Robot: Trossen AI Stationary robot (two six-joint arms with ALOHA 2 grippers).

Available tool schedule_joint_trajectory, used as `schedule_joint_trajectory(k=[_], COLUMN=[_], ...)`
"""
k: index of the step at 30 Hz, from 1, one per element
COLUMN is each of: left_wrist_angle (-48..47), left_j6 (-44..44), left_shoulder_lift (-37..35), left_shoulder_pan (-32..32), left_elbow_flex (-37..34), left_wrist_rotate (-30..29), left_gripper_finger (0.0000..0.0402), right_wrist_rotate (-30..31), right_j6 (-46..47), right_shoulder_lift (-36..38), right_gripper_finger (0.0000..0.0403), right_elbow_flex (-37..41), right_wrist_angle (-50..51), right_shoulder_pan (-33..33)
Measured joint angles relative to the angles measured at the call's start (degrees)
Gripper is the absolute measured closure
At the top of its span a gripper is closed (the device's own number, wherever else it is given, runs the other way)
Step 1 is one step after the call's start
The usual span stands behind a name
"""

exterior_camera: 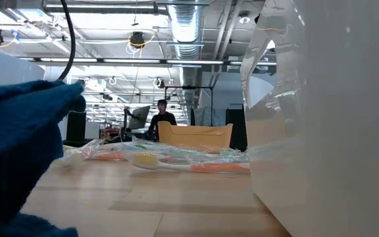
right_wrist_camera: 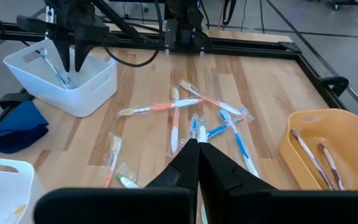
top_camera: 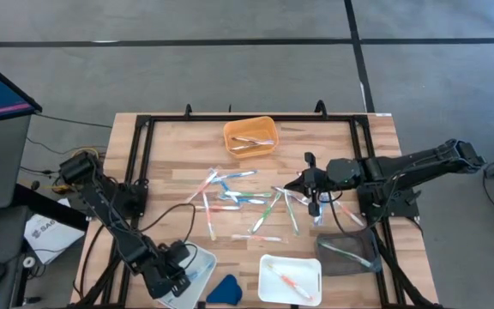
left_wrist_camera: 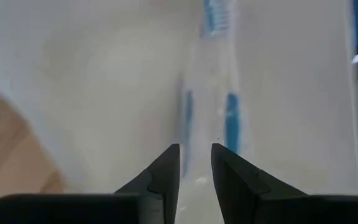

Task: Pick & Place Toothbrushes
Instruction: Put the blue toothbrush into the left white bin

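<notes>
Toothbrushes (top_camera: 240, 199): a blue one (left_wrist_camera: 211, 81) lay just beyond the left gripper (left_wrist_camera: 195, 155), jaws slightly parted, inside the white tray (right_wrist_camera: 98, 81) at seven o'clock. Right gripper (right_wrist_camera: 198, 148), shut and empty, hovered over the central scatter. Risk: its closed tips could scatter the pile.

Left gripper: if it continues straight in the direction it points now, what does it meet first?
Probably the blue toothbrush lying in the white tray right ahead of the left gripper, whose fingers stand slightly apart; depth is unclear.
</notes>
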State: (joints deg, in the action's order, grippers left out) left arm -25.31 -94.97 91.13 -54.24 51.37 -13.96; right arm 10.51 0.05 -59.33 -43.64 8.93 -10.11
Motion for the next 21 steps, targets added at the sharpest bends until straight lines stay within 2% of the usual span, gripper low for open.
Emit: schedule_joint_trajectory(k=[6, 15, 21], left_wrist_angle=[-4.6, -5.4, -5.2], left_j6=[0.2, 1.3, 1.3], left_shoulder_lift=[0.0, -0.8, -5.5], left_shoulder_pan=[0.0, 0.0, -0.1], left_elbow_flex=[0.0, 0.0, 0.0], left_wrist_rotate=[0.9, 2.8, -0.1], left_gripper_finger=[0.0333, 0.0370, 0.0399], right_wrist_rotate=[0.0, 0.0, 0.0], right_j6=[0.0, 0.0, 0.0], right_shoulder_lift=[0.0, 0.0, 0.0], right_gripper_finger=[0.0401, 0.0401, 0.0401], right_elbow_flex=[0.0, 0.0, 0.0], right_wrist_angle=[0.0, -0.4, -0.6], right_shoulder_pan=[0.0, 0.0, 0.0])
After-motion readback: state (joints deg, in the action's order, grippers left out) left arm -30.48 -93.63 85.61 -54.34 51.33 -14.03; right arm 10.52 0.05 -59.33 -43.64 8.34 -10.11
